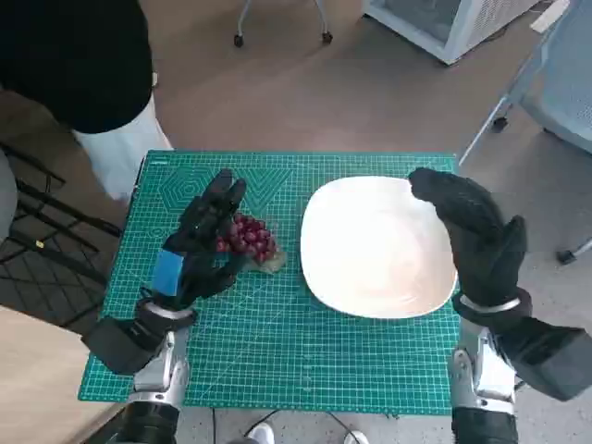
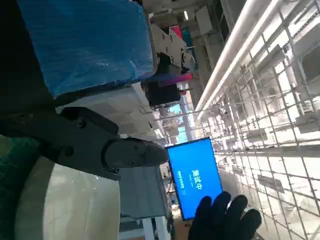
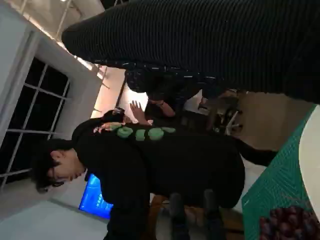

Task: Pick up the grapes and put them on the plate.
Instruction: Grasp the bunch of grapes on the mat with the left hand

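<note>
Worktop: your worktop is covered by a teal cutting mat printed with a fine pale grid; around it you see smooth tan floor, chair castors and a pale cabinet at the far edge.
Plate: you have a plate of glossy white, a rounded square with soft corners, lying flat on the mat's right half; its pale curve also shows in the left wrist view.
Grapes: your grapes are a small knobbly cluster of dark red, round, shiny berries, resting on the mat just left of the plate, apart from its rim; the right wrist view catches them too.
Left hand: your left hand, hard black with a matte blue tape patch on its back, hovers at the grapes' left side, its fingers reaching past the cluster on the far side, loosely apart; they do not touch the berries, and nothing is lifted.
Right hand: your right hand in its ribbed knitted glove hovers over the plate's right rim, fingers gently curved and apart, holding nothing.
Bystander: a person in a black top stands beyond the worktop's far left corner.
</note>
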Motion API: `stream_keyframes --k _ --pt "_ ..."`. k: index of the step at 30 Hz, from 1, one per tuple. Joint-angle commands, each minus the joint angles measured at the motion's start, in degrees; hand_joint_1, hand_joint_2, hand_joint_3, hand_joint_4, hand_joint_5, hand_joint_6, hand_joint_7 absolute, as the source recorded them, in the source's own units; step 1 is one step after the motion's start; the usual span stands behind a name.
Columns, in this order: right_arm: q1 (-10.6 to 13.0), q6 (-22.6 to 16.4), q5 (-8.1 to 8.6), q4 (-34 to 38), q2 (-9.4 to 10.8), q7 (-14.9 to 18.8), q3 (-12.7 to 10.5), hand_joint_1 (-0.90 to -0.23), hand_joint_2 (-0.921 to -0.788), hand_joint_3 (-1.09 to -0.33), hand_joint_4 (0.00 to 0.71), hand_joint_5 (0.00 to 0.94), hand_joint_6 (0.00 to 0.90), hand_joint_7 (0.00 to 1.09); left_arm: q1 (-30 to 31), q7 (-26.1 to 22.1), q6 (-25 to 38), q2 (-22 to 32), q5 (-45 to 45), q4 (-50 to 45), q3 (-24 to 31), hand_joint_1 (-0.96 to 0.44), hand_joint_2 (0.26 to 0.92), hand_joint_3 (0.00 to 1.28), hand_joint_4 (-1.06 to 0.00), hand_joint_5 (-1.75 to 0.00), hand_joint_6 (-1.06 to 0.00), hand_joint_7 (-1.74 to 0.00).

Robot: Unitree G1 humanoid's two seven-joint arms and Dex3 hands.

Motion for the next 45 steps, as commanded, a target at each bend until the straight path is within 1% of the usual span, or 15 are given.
stream_keyframes --k 1,16,30,42,45 --pt "1.07 -0.01 0.05 0.58 0.04 0.46 0.05 -0.537 -0.921 -0.614 0.256 0.0 0.015 0.48 0.85 -0.29 0.66 -0.05 -0.79 -0.97 -0.08 -0.29 0.921 0.32 -0.27 0.0 -0.32 0.0" --pt "1.09 0.3 -0.47 0.18 0.53 -0.19 0.68 -0.529 -0.921 -0.618 0.255 0.0 0.011 0.49 0.97 -1.52 1.91 0.2 -2.52 -1.95 0.11 -0.29 0.921 0.32 -0.29 -0.01 -0.35 -0.01" --pt "0.97 0.85 -0.13 0.17 0.67 -0.07 0.7 -0.521 -0.921 -0.627 0.251 0.0 0.002 0.5 1.33 -2.55 2.86 0.07 -3.9 -2.94 0.25 -0.29 0.921 0.32 -0.31 -0.01 -0.36 -0.01" --pt "1.16 1.38 -0.09 -0.48 0.89 -0.16 0.86 -0.52 -0.921 -0.63 0.25 0.0 -0.001 0.5 1.19 -3.05 3.22 0.58 -4.02 -3.32 0.44 -0.29 0.921 0.32 -0.31 -0.01 -0.36 -0.01" --pt "1.14 1.53 -0.1 -0.59 0.95 -0.2 0.89 -0.518 -0.921 -0.63 0.249 0.0 -0.001 0.5 0.94 -2.75 3.68 1.65 -2.8 -3.95 0.35 -0.3 0.921 0.27 -0.28 0.0 -0.34 -0.01"
